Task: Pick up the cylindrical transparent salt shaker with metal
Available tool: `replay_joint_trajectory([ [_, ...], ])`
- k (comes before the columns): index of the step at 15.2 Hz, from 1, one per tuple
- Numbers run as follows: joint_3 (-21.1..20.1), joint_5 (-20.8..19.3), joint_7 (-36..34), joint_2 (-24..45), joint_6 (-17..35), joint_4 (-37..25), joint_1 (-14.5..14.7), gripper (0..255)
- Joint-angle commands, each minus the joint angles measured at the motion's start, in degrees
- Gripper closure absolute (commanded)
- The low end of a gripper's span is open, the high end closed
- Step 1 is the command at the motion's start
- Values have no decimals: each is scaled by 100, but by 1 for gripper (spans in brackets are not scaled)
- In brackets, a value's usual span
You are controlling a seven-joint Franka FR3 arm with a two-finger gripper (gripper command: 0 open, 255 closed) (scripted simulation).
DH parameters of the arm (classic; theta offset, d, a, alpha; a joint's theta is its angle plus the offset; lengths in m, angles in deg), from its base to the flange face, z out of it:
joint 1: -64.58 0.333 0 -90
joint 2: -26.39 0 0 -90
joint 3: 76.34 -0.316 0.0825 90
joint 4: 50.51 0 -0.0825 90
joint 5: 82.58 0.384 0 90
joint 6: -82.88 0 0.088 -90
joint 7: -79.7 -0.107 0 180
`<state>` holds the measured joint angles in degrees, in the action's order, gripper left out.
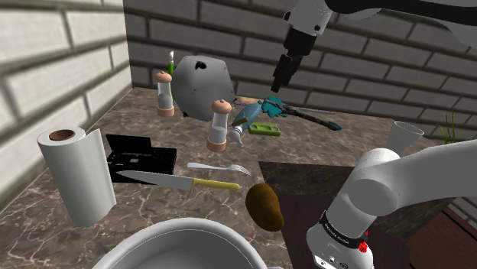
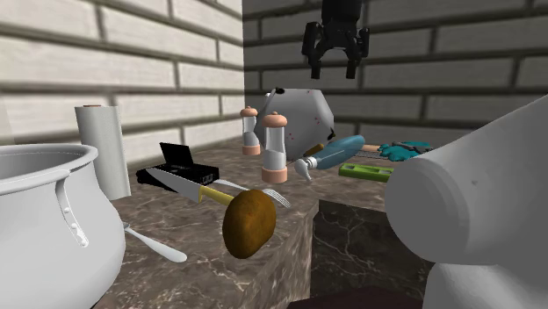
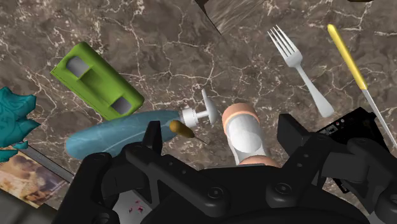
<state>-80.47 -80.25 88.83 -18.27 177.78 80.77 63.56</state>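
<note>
Claw (image 1: 278,82), shoulder view: fingers point down, high over the marble counter (image 1: 321,141) and carrying nothing. My white arm enters from the upper right, with the wrist slanting down and left, and my base sits at the lower right.
- Salt shaker (image 1: 218,126): upright, pale body with peach cap and foot, well below the claw.
- Second shaker (image 1: 164,93): farther from the claw, near the wall.
- Paper roll (image 1: 76,176), black box (image 1: 141,157), knife (image 1: 180,182), fork (image 1: 219,168), brown potato (image 1: 264,206): well away from the claw, on the side toward the white pot (image 1: 183,244).

Claw (image 2: 332,68), second exterior view: hangs vertical from the top edge, fingers clearly parted, with open air beneath.
- Salt shaker (image 2: 274,147): stands far below the claw, just beside the blue pump bottle (image 2: 334,151).

Claw (image 3: 221,126), wrist view: fingers spread wide.
- Salt shaker (image 3: 245,133): seen from above between the two fingers, touching neither and nearer one of them.
- Blue pump bottle (image 3: 121,133): its nozzle ends just beside the shaker.
- Green block (image 3: 95,79): beyond the bottle.
</note>
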Motion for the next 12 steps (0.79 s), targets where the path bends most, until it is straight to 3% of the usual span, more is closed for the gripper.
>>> replay_joint_trajectory([
  [1, 0, 0, 0, 0, 0, 0, 0, 0],
  [12, -774, -105, -553, 2377, 825, -1215, 94, 0],
])
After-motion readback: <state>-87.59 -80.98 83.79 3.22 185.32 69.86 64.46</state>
